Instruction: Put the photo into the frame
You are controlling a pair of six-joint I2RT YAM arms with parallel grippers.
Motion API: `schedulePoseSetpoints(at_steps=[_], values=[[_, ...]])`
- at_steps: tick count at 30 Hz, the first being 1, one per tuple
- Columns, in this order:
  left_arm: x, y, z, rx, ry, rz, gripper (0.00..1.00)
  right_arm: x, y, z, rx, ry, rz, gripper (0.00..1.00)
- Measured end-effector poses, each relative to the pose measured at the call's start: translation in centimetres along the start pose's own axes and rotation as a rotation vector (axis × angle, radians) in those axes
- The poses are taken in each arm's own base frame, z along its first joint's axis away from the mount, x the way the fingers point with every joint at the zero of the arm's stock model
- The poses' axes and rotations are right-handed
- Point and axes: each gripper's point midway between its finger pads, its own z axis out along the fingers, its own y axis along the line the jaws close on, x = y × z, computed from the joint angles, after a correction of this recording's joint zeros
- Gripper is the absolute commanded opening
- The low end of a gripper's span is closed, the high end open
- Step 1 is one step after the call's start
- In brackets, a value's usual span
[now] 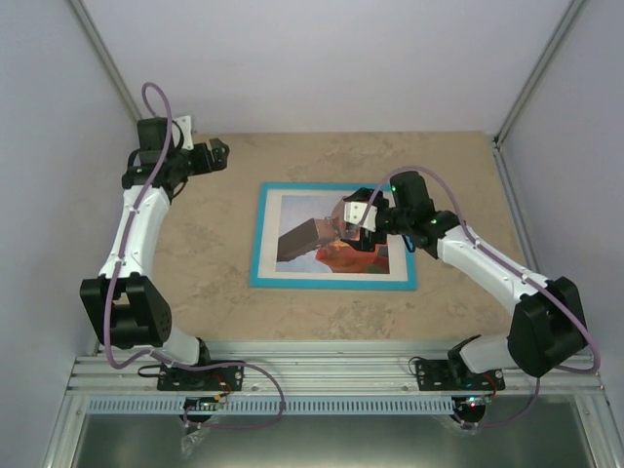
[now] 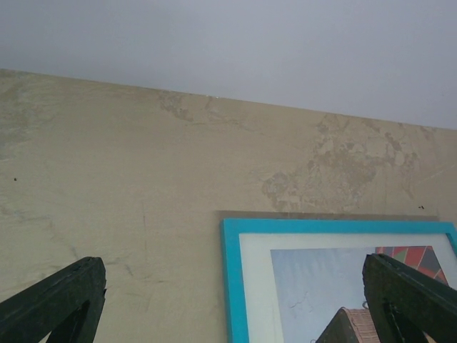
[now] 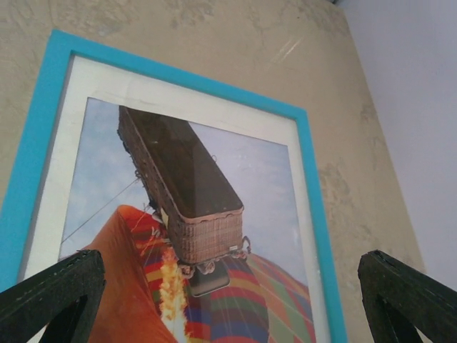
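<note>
Lying flat, the frame [image 1: 331,284] runs lengthwise left to right; left gripper [image 2: 232,286] and right gripper [image 3: 228,282] gape empty.

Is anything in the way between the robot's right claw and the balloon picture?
Nothing visible. The right gripper hangs open above the photo, which already lies inside the turquoise frame.

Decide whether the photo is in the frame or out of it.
In: the photo lies flat inside the turquoise frame, white mat bordering it on every visible side.
</note>
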Motion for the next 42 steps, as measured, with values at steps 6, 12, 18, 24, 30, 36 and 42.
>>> schedulePoseSetpoints(at_steps=[6, 12, 18, 24, 30, 36, 42], values=[[0.3, -0.6, 0.2, 0.039, 0.012, 0.009, 0.99, 0.3, 1.8, -0.3, -0.09, 0.003, 0.048, 0.98], [1.3, -1.3, 3.6, 0.086, 0.081, 0.12, 0.99, 0.8, 6.6, -0.2, -0.387, 0.013, 0.122, 0.97], [4.5, -5.6, 10.3, 0.181, 0.214, 0.31, 0.99, 3.7, 14.0, -1.2, -0.721, 0.111, 0.228, 0.96], [6.5, -9.5, 15.9, 0.249, 0.279, 0.443, 0.99, 5.0, 19.9, -3.4, -0.927, 0.194, 0.276, 0.94], [6.9, -11.2, 20.6, 0.277, 0.294, 0.474, 0.99, 7.2, 22.5, -3.7, -1.005, 0.296, 0.308, 0.93], [10.0, -11.2, 23.8, 0.276, 0.355, 0.475, 0.99, 8.9, 22.9, -3.1, -0.995, 0.379, 0.325, 0.93], [12.5, -10.7, 26.5, 0.229, 0.394, 0.477, 0.99, 9.9, 23.1, -2.7, -0.971, 0.426, 0.341, 0.93]])
